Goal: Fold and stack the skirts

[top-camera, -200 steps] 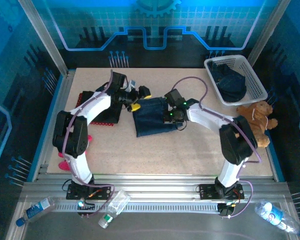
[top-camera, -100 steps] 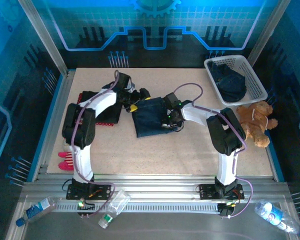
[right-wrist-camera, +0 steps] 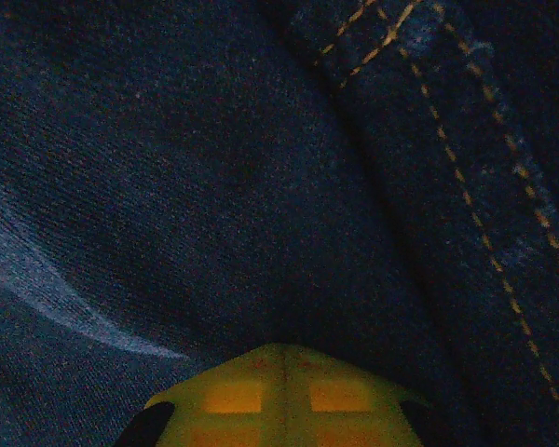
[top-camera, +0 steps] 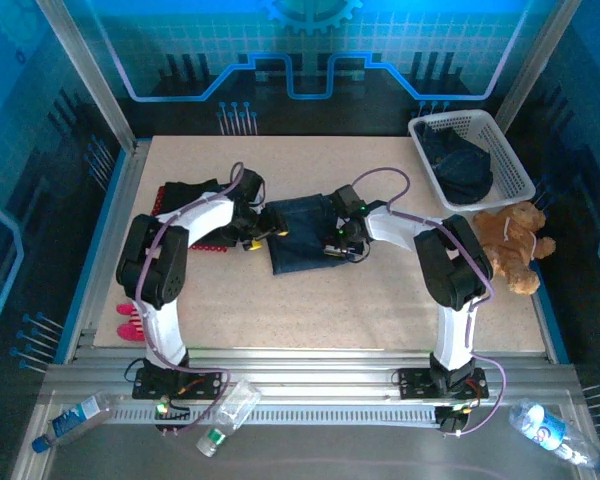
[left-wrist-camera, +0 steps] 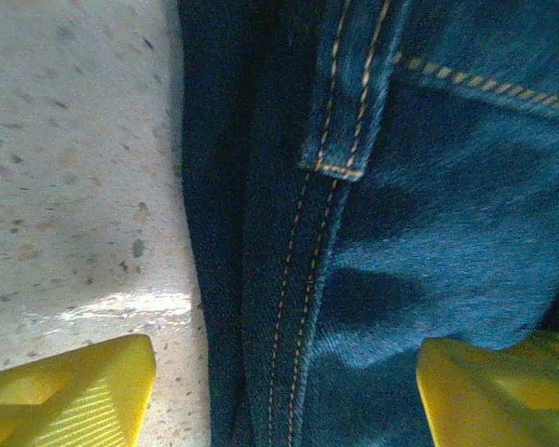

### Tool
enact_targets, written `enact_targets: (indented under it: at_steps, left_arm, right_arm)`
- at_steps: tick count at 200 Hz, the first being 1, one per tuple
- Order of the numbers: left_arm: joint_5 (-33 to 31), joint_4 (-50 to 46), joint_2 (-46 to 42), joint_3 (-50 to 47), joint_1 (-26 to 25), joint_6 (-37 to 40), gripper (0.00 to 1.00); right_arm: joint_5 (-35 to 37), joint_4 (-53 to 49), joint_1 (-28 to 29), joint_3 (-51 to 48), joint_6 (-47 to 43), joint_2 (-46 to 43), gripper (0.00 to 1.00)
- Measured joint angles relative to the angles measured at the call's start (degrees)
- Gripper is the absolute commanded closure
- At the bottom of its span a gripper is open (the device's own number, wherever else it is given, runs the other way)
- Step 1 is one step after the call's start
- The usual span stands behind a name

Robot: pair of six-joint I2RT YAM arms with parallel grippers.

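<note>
A dark blue denim skirt [top-camera: 302,250] lies folded in the middle of the table [top-camera: 380,300]. My left gripper [top-camera: 266,236] is low at its left edge. In the left wrist view the gripper [left-wrist-camera: 289,396] is open, one yellow fingertip [left-wrist-camera: 65,391] over bare table and the other on the denim [left-wrist-camera: 429,186], with the stitched hem between them. My right gripper [top-camera: 338,240] rests on the skirt's right part. Its yellow fingers [right-wrist-camera: 284,396] are shut together against the denim [right-wrist-camera: 214,168]. A red dotted skirt [top-camera: 208,243] and a black skirt [top-camera: 185,190] lie at the left.
A white basket [top-camera: 515,165] at the back right holds another dark denim garment [top-camera: 458,165]. A brown teddy bear [top-camera: 510,245] sits just in front of it. A pink plush [top-camera: 130,320] lies at the near left edge. Water bottles lie on the frame below the table.
My left gripper has come down and toward the near side onto the denim skirt's left edge, and its jaws have narrowed a little. The right gripper has stayed on the skirt.
</note>
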Motion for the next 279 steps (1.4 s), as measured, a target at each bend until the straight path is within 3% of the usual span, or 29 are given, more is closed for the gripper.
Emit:
enact_targets:
  at_steps: [70, 93, 120, 176, 208, 239, 279]
  left_arm:
    - [0.98, 4.39, 4.00, 0.13, -0.35, -0.44, 0.57]
    - [0.92, 5.64, 4.00, 0.13, -0.42, 0.02, 0.70]
    - [-0.09, 5.81, 4.00, 0.22, -0.50, 1.16, 0.77]
    - [-1.64, 5.68, 4.02, 0.33, -1.05, 2.54, 0.76]
    - [-2.03, 5.70, 4.02, 0.31, -1.16, 2.89, 0.75]
    - [-2.03, 5.68, 4.02, 0.31, -1.20, 3.93, 0.76]
    - [-0.26, 5.57, 4.02, 0.31, -0.72, 7.61, 0.74]
  right_arm:
    - [-1.14, 2.64, -0.02, -1.81, 0.85, -0.72, 1.00]
    - [-2.01, 4.37, -0.02, -3.08, 1.27, -1.46, 0.94]
    - [-3.34, 5.40, 0.00, -4.90, 1.79, -3.72, 0.84]
    - [-6.86, 6.82, -1.03, -1.33, 1.42, -7.45, 0.80]
    - [-10.27, 8.20, -3.41, 8.83, 0.48, 0.92, 0.82]
    - [-7.98, 6.67, -4.28, 16.79, -0.79, 10.29, 0.84]
    - [-8.20, 9.18, -4.48, 12.72, 1.42, 11.30, 0.83]
